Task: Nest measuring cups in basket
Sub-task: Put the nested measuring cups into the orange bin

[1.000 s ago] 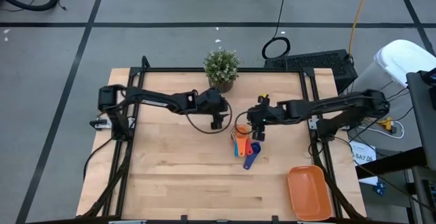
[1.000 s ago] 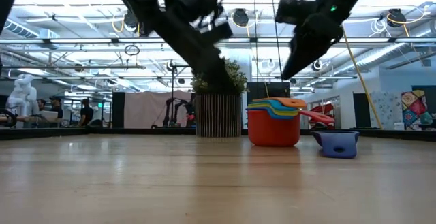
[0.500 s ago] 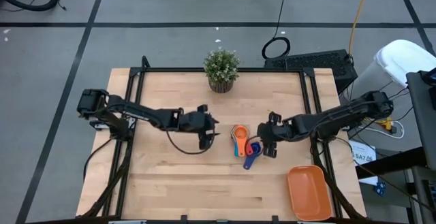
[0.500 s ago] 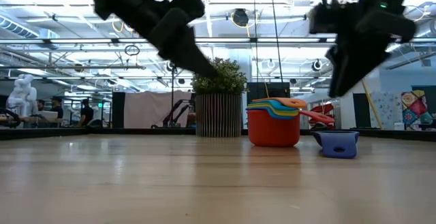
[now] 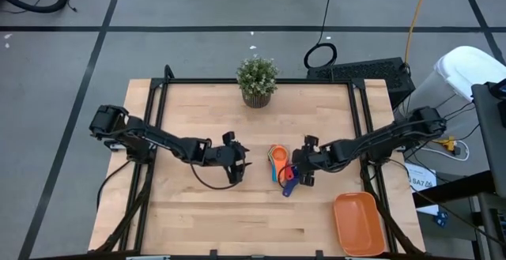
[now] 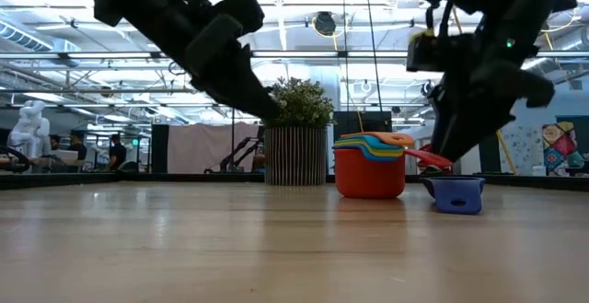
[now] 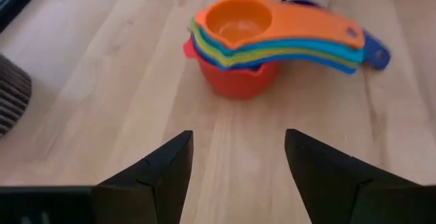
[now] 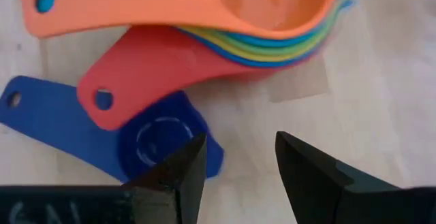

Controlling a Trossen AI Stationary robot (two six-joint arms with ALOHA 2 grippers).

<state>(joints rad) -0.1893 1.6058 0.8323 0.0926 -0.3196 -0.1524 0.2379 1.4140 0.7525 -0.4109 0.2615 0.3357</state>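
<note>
The right hand [image 5: 303, 173] hovers low over the table [image 5: 198, 212] with its two fingers [image 8: 308, 176] parted and nothing between them, just beside the blue cup [image 8: 163, 142]; that cup lies right way up, apart from the others, its handle running under the red handle [image 8: 129, 81] of the stack. The stack of nested cups [image 5: 277, 160] stands in the middle of the table, orange cup [image 7: 240, 21] on top, red cup [image 6: 368, 176] at the bottom, light blue, green and yellow rims showing between; whether a seventh cup sits inside is hard to say from these angles. The left hand [image 5: 234, 163] hangs on the other side of the stack, released too, fingers [image 7: 160, 173] spread and aimed at the red cup, near it but not touching.

The step in hand looks like picking up the stray blue cup; to do it well the right hand should come down on the bowl or the free end of the handle, clear of the red handle that overlaps it, or the whole stack may get dragged along. The cup will not need turning over before it nests. The left hand could steady the stack meanwhile.

The basket [image 5: 360, 224] waits at the table's near right corner, well apart from the cups and holding none of them; the potted plant [image 5: 256, 79] stands at the far edge.
</note>
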